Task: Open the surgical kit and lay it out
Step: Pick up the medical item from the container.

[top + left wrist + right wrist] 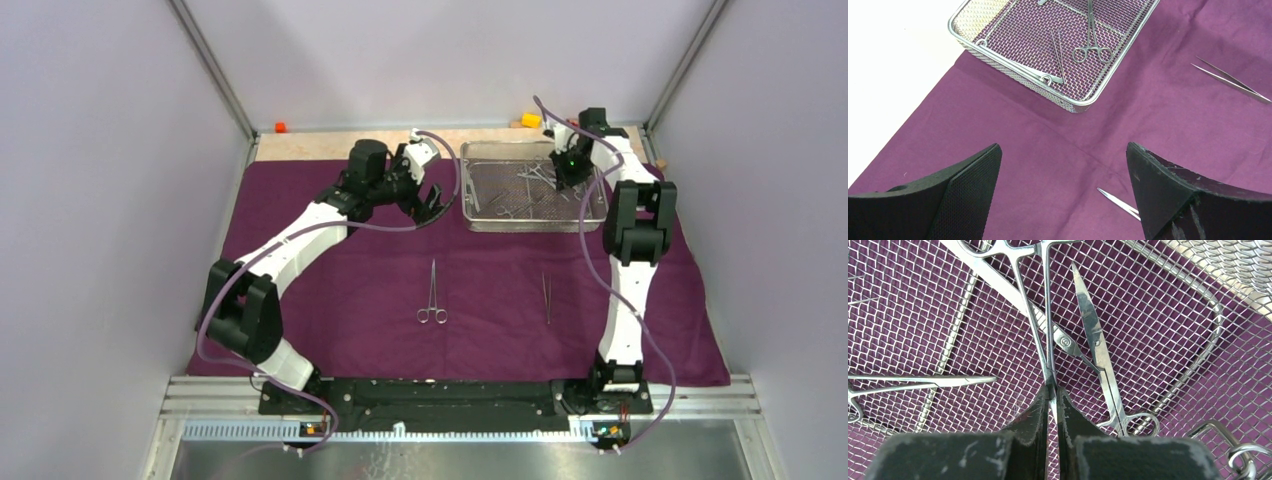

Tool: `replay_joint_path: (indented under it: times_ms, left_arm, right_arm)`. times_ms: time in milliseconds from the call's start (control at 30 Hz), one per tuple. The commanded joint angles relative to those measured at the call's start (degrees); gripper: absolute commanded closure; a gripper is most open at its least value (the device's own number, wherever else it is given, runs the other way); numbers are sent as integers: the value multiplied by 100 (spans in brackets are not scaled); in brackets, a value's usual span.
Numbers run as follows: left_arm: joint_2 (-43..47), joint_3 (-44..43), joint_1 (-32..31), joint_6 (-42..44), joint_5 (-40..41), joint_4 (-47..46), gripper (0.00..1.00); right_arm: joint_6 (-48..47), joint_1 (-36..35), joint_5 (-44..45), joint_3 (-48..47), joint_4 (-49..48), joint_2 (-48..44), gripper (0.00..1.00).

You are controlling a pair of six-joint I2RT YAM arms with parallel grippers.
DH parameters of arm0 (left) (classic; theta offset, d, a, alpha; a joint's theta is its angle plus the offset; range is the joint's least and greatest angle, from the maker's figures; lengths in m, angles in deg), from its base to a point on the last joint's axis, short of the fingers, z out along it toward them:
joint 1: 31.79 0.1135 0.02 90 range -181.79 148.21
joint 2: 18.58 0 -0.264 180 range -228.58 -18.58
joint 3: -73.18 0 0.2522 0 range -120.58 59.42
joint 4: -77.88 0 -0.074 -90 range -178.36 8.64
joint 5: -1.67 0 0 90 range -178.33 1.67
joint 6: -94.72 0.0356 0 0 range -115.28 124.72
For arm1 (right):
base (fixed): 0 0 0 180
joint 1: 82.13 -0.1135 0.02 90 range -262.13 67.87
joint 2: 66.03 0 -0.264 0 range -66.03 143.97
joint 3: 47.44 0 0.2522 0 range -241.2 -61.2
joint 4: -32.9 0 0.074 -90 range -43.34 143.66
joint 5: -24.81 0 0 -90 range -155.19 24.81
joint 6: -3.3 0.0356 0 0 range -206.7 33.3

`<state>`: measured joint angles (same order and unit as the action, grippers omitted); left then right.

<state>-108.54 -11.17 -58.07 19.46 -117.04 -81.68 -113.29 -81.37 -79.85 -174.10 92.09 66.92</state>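
**Right gripper [1053,396] pinches slim steel ring-handled clamp [1047,315]**

Its jaws are closed on the clamp's tip end, inside the rectangular silver wire-mesh tray [1215,315]; the picking step seems in hand; next calls for a clean lift past the steel scissors [1095,340], then a set-down on the dark purple cloth wrap [330,290] before the tray; left gripper [1063,146] hovers wide beside the tray.

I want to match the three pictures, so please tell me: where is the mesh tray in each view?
Top external: tray at upper right of centre, on the cloth's far side, right hand over it.
Left wrist: tray across the top, beyond the open left hand.
Right wrist: tray fills the picture; right hand shut on a clamp inside.
Shared landmark: the purple cloth under the tray.
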Motion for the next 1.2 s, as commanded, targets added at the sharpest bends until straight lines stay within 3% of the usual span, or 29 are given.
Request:
replay_joint_path:
  times_ms: [0,300,400,667,1167]
  left_arm:
    - [-98,-77,18,-27,-112,-224,1]
    - [-97,-124,18,-51,-96,-146,1]
    - [-77,-109,18,-34,-77,-137,1]
    - [-62,-57,18,-4,-21,-134,1]
    - [-164,-240,23,11,11,-125,1]
  right_arm:
    - [3,-40,-116,55,6,-157,97]
    - [-95,-331,171,-25,-201,152,76]
    - [-183,-339,200,-24,-178,211,75]
    - [-400,-339,88,96,-99,18,100]
    - [-322,-339,-535,281,-155,-1107,100]
